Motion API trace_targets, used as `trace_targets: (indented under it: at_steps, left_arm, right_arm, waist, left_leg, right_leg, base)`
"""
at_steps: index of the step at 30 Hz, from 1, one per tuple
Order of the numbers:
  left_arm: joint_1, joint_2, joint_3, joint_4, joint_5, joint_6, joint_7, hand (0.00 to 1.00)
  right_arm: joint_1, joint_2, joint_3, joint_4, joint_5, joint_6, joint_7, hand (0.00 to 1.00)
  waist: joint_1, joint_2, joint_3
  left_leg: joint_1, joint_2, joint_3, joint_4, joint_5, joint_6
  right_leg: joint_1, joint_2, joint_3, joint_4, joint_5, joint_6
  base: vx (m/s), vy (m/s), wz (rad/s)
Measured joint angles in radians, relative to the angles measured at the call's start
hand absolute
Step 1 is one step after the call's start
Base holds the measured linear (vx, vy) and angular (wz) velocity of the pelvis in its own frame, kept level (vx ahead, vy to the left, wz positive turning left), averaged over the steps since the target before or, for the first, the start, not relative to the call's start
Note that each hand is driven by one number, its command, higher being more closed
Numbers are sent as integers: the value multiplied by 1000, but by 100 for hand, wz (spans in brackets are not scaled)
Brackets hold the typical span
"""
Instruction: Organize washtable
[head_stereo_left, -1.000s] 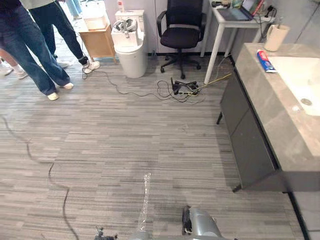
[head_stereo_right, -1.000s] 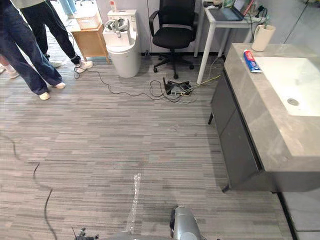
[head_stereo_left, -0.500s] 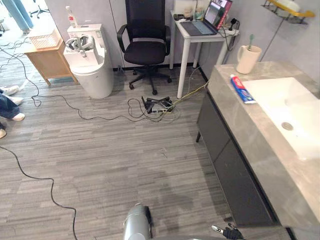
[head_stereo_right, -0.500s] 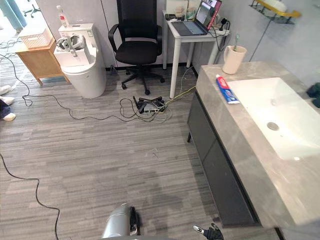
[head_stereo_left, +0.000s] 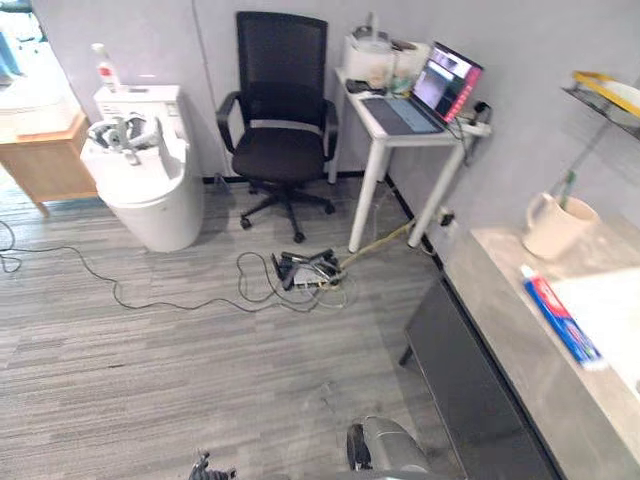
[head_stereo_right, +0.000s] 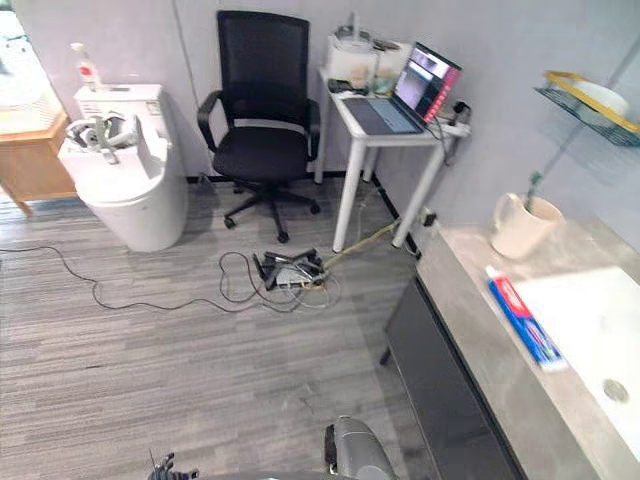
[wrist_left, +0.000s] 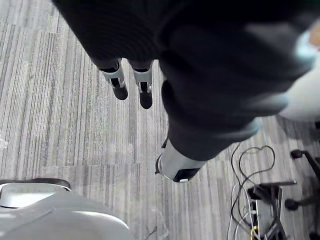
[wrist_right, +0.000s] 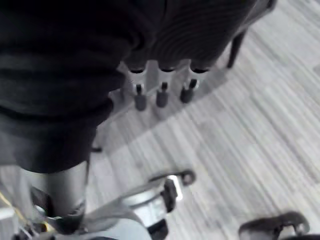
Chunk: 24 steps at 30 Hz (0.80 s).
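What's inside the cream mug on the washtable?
A green toothbrush sticks up out of the mug; the mug's wall hides its lower end and anything else inside.

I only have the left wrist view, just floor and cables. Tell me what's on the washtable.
Observer: A toothpaste tube lies flat on the washtable, beside the sink.
Operator: Name anything else up there.
Observer: A cream mug stands at the far end, with a toothbrush upright in it.
Operator: Report the right hand.
Observer: The right hand hangs over the floor, fingers straight, holding nothing.
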Motion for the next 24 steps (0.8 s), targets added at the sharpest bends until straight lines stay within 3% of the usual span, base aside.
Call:
trace_targets:
  at_steps: [1, 2, 3, 4, 5, 6, 9, 10, 12, 14, 15, 16, 18, 19, 20, 23, 24]
  left_arm:
    - [6, 0, 13, -4, 4, 0, 1, 0]
    - [7, -20, 23, -3, 5, 4, 0, 0]
    - [18, -45, 31, -3, 6, 4, -1, 0]
    - [40, -69, 48, -3, 6, 7, -3, 0]
    - [59, -78, 56, -3, 6, 12, -12, 0]
    - [60, -76, 56, -3, 7, 12, -18, 0]
    - [54, -52, 36, -8, 7, 11, -20, 0]
    - [47, -50, 35, -9, 7, 10, -20, 0]
    - [36, -52, 37, -10, 6, 9, -19, 0]
    - [37, -66, 37, -10, 0, 7, -12, 0]
    - [36, -70, 37, -6, 0, 8, -12, 0]
    - [30, -54, 40, 1, 0, 10, -15, 0]
    - [6, -35, 43, -2, 0, 10, -7, 0]
    - [-14, -24, 47, -6, 0, 11, 3, 0]
    - [-25, -16, 47, -5, 0, 15, 2, 0]
    - [-83, -23, 41, -13, -4, 14, 3, 0]
    - [-92, -26, 33, -14, -4, 13, -3, 0]
  right_arm:
    - [20, 3, 10, 7, -3, 6, 2, 0]
    - [20, -20, 8, 10, -4, 9, 4, 0]
    - [16, -48, 9, 7, -4, 17, 3, 0]
    - [17, -76, 8, -8, -5, 20, 4, 0]
    - [12, -80, 9, -13, -7, 21, 3, 0]
    - [7, -72, 9, -7, -7, 25, -1, 0]
    - [-7, -61, 29, -3, -6, 28, -4, 0]
    - [-12, -60, 31, -3, -5, 28, -6, 0]
    - [-32, -66, 49, -2, -7, 29, -19, 0]
    - [-37, -86, 67, 25, -27, 33, -21, 0]
    - [-37, -90, 67, 22, -29, 30, -21, 0]
    - [-32, -76, 69, 20, -34, 29, -19, 0]
    - [-26, -57, 69, 14, -36, 30, -18, 0]
    - [-29, -46, 64, 12, -29, 30, -20, 0]
    - [-27, -40, 62, 9, -22, 30, -18, 0]
    - [-1, -38, -4, -5, 14, 27, -19, 0]
    - [2, -35, -19, -5, 20, 28, -20, 0]
  waist:
    - [-1, -6, -12]
    - [6, 23, -14]
    - [13, 63, -20]
    - [29, 84, -21]
    - [39, 96, -24]
    - [39, 90, -24]
    - [51, 51, -20]
    - [55, 45, -21]
    - [62, 41, -22]
    - [83, 59, -31]
    - [77, 72, -36]
    - [63, 67, -45]
    - [60, 39, -56]
    - [54, 19, -61]
    - [53, 16, -60]
    - [37, 21, -61]
    - [26, 21, -61]
  left_leg:
    - [-54, 4, -2, 164, 2, -5]
    - [-93, 37, -11, 272, 17, -9]
    - [-163, 83, -28, 438, 92, -13]
    - [-236, 126, -36, 608, 235, -2]
    - [-304, 177, -42, 734, 223, 9]
    - [-328, 190, -43, 748, 214, 9]
    - [-367, 219, -34, 615, 140, -19]
    - [-367, 224, -50, 487, 108, -19]
    - [-363, 198, -128, 279, 81, -36]
    - [-320, 194, -232, 65, 107, -96]
    - [-311, 207, -226, 32, 120, -108]
    - [-294, 204, -171, 42, 96, -112]
    - [-278, 209, -37, 45, 67, -79]
    - [-266, 212, 56, 51, 58, -66]
    - [-253, 217, 100, 51, 55, -61]
    - [-127, 230, 350, 12, 45, -42]
    - [-103, 233, 411, 9, 41, -34]
  right_leg:
    - [16, -8, -7, 9, 9, -29]
    - [28, 14, -26, 24, -7, -35]
    - [60, 40, -31, 13, -42, -42]
    - [95, 80, -23, 2, -69, -64]
    - [138, 115, -16, -18, -93, -80]
    - [158, 123, -8, -31, -98, -82]
    - [247, 124, 47, -110, -101, -84]
    - [276, 127, 79, -137, -102, -82]
    - [289, 134, 154, -155, -109, -69]
    - [268, 168, 278, -136, -132, -29]
    - [263, 179, 305, -127, -141, -16]
    - [252, 177, 375, -112, -160, 13]
    - [211, 144, 421, -120, -142, 22]
    - [158, 107, 368, -102, -114, 28]
    - [143, 90, 318, -96, -98, 22]
    - [119, -64, -156, 97, -137, -50]
    - [134, -102, -261, 126, -157, -66]
  base:
    - [635, -177, 71]
    - [501, -166, 39]
    - [578, -116, -23]
    - [681, -102, -50]
    - [672, -91, -55]
    - [522, -104, -42]
    - [434, -81, -44]
    - [309, 60, -71]
    - [245, 166, -107]
    - [182, 360, -173]
    - [139, 354, -169]
    - [120, 289, -132]
    - [79, 361, -193]
    - [-6, 301, -208]
    - [-21, 251, -217]
    - [-28, 152, -193]
    - [-86, 65, -176]
